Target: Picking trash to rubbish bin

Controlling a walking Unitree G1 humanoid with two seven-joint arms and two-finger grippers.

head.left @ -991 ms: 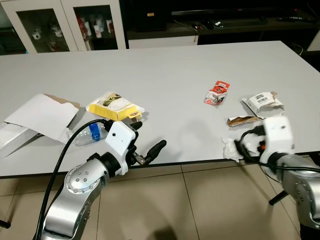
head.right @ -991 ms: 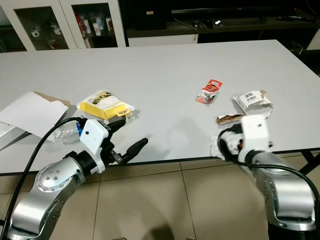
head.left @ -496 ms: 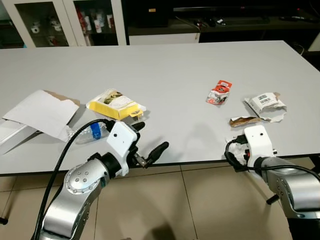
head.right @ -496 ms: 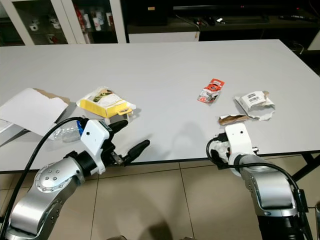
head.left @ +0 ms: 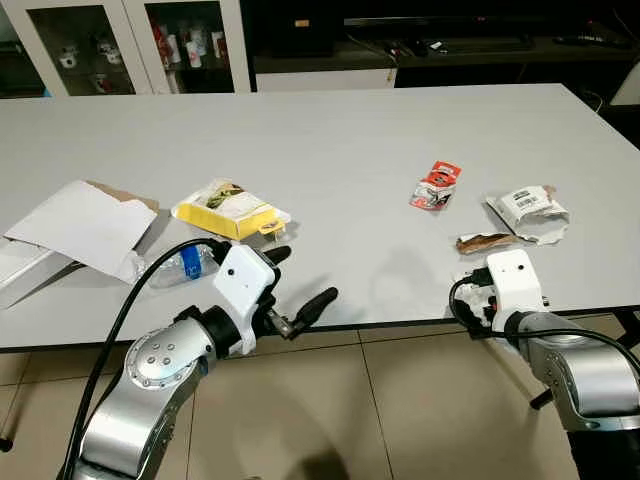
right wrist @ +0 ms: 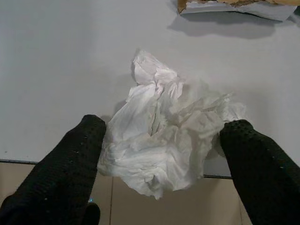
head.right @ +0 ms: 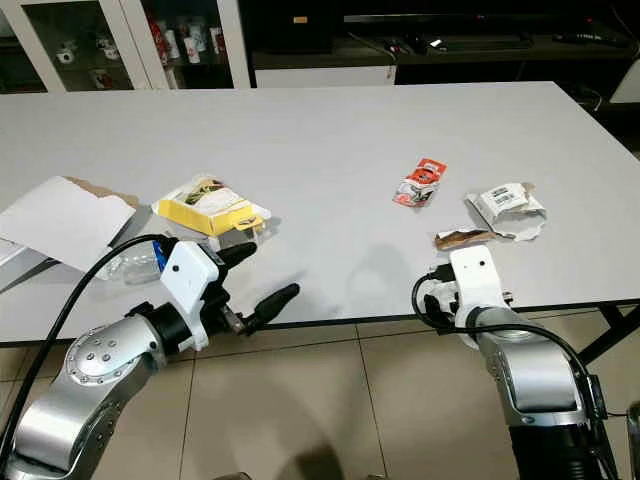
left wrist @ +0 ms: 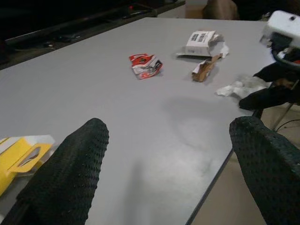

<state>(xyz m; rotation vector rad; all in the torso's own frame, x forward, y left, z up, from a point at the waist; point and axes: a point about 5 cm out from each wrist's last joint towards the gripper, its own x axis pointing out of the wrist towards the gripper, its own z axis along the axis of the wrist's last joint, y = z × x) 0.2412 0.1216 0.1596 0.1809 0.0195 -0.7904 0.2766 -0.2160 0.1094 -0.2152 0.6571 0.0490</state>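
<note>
A crumpled white tissue [right wrist: 166, 140], soft and creased into many folds, lies at the near edge of the grey counter [head.left: 330, 150], partly overhanging it. The right tool [right wrist: 164, 154] has its fingers spread wide on either side of the tissue, not yet clamped. Just beyond the tissue lies a torn brown wrapper [head.left: 484, 242]. The left tool [head.left: 298, 290] is held open at the counter's near edge, well apart from the tissue.
</note>
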